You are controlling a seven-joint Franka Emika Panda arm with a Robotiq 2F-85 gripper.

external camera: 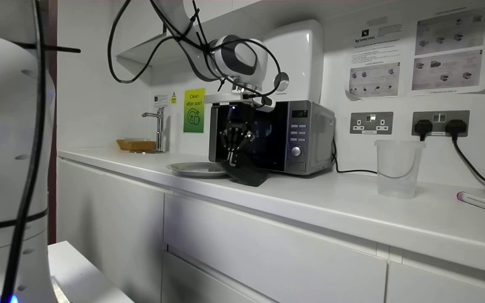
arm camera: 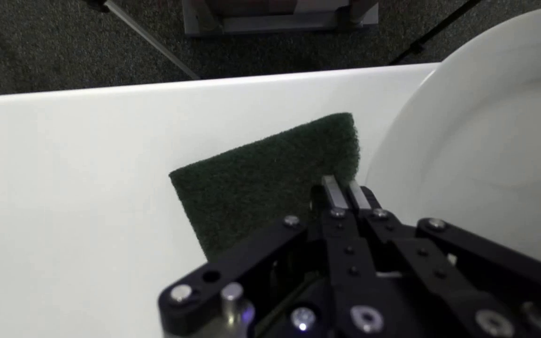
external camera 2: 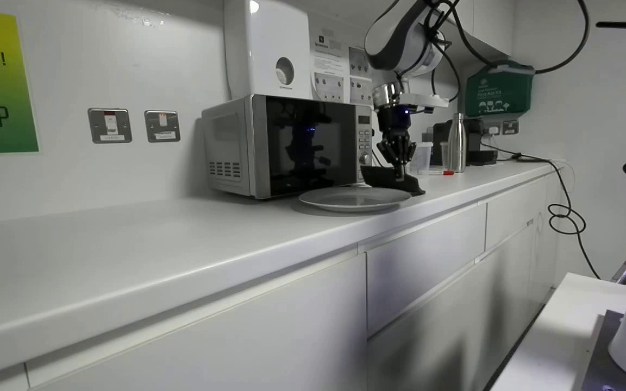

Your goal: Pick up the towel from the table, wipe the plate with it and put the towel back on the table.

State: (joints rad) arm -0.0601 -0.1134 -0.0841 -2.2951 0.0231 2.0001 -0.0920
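Black metal tool [arm camera: 342, 184] clamps squarish dark-green fibrous cloth [arm camera: 261, 188] near one edge, likely leaving the rest free to wipe shallow round grey plate [arm camera: 496, 150] beside the tool.

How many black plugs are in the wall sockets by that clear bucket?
2. In an exterior view, a left plug and a right plug sit side by side in the same grey socket, above and to the right of the clear bucket. No others show there.
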